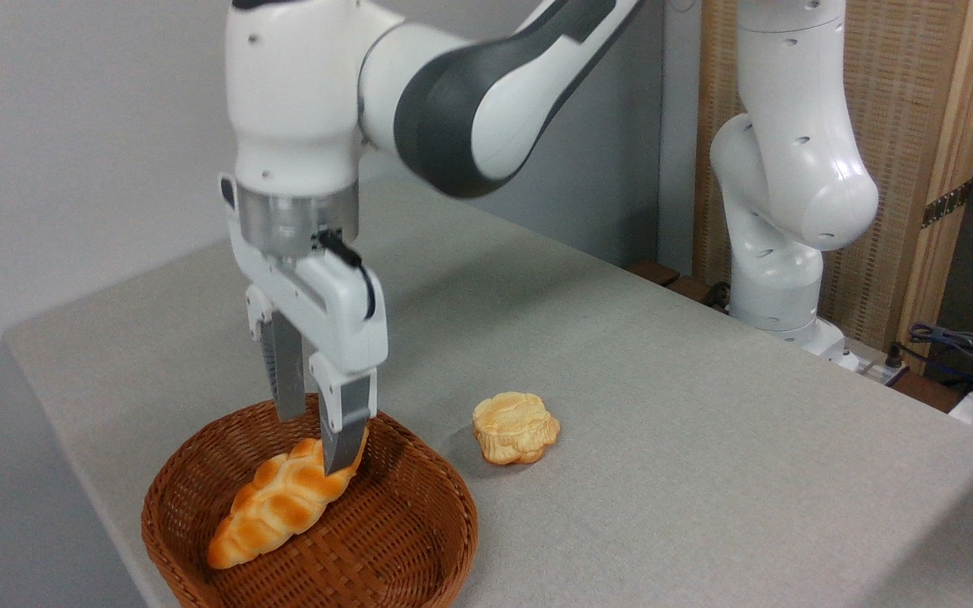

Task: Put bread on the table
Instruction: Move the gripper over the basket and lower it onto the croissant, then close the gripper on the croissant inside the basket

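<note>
The bread point(271, 507), a long golden-orange braided loaf, lies slanted inside the brown wicker basket point(419, 549) at the front left of the table point(664, 439). Its lower pointed end rests near the basket's front left wall and its upper end rises toward the back. My gripper point(317, 443) reaches straight down into the basket. Its fingers point(343, 431) are open over the loaf's upper end, one in front and one behind. That end is partly hidden by the front finger.
A small round flower-shaped bun point(515, 427) sits on the grey cover just right of the basket. The arm's white base point(778, 279) stands at the table's far right edge, with cables point(968, 346) beyond it. The table's left edge runs close to the basket.
</note>
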